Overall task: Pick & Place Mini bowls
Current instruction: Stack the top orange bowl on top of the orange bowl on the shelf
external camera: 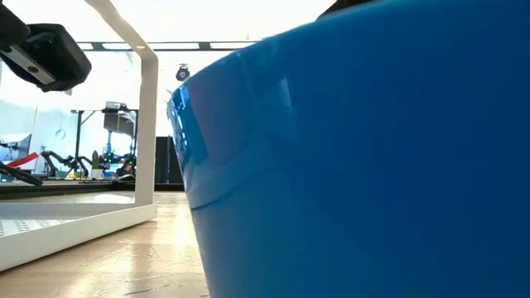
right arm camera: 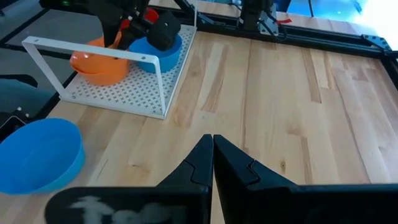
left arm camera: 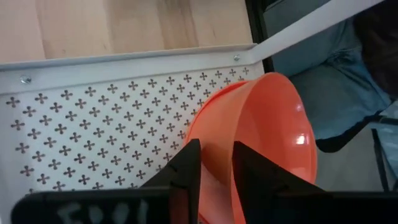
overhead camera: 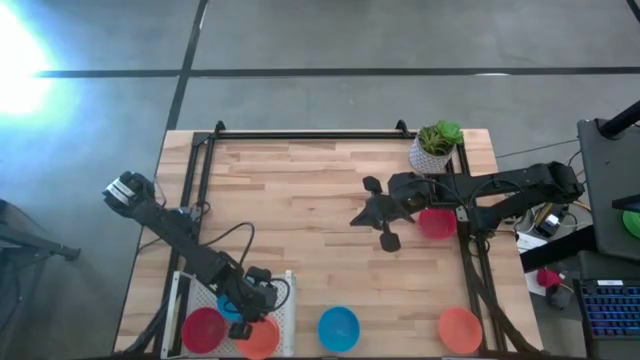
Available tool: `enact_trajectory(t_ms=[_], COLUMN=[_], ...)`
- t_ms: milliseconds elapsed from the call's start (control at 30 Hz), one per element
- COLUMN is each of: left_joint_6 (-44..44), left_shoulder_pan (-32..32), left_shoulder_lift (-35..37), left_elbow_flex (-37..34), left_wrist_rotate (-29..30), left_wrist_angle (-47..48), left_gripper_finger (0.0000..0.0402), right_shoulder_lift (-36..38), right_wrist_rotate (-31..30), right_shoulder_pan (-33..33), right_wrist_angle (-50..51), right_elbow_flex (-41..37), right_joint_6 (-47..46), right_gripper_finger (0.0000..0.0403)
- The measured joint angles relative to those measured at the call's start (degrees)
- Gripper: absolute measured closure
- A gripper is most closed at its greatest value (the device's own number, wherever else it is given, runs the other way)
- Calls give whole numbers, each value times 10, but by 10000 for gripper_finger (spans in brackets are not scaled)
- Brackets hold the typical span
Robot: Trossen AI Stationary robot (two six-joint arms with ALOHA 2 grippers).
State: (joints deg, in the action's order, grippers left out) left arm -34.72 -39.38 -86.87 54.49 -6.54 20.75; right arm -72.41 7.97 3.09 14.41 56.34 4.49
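My left gripper (left arm camera: 214,149) is in the white perforated rack (overhead camera: 285,310) at the table's near left, part open astride the wall of an orange mini bowl (left arm camera: 273,124). A red bowl (overhead camera: 204,328) and a blue bowl (right arm camera: 163,55) also sit in that rack. On the bare table, a blue bowl (overhead camera: 338,328) and an orange bowl (overhead camera: 460,330) stand on their bases near the near edge. Another red bowl (overhead camera: 436,222) stands under my right arm. My right gripper (right arm camera: 209,142) is shut on nothing, above the table's middle right, pointing left. My left gripper is astride the orange bowl's wall at its rim (left arm camera: 214,171), with one finger (left arm camera: 249,165) inside the bowl and one finger (left arm camera: 186,162) outside. The fingers come from above, slanting down. The bowl is tipped on its side over the rack's floor; whether it rests there, I cannot tell.
A white pot with a green plant (overhead camera: 435,150) stands at the far right corner. Black frame rails (overhead camera: 300,135) run along the table's edges. The rack has a white hoop handle (right arm camera: 106,53) over it. The table's middle is bare wood (overhead camera: 300,220).
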Motion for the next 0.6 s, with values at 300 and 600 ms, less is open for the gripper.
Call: enact_trajectory(t_ms=[300,600], left_joint_6=[4,20], left_shoulder_pan=[1,4], left_shoulder_lift=[5,17], left_elbow_flex=[21,21], left_wrist_rotate=[-30,-30], left_wrist_angle=[32,45], left_gripper_finger=[319,319], right_shoulder_lift=[0,0], right_wrist_rotate=[0,0], right_shoulder_pan=[0,0], right_wrist_angle=[-2,-2], right_elbow_flex=[0,0], right_joint_6=[1,1], right_gripper_finger=[394,394])
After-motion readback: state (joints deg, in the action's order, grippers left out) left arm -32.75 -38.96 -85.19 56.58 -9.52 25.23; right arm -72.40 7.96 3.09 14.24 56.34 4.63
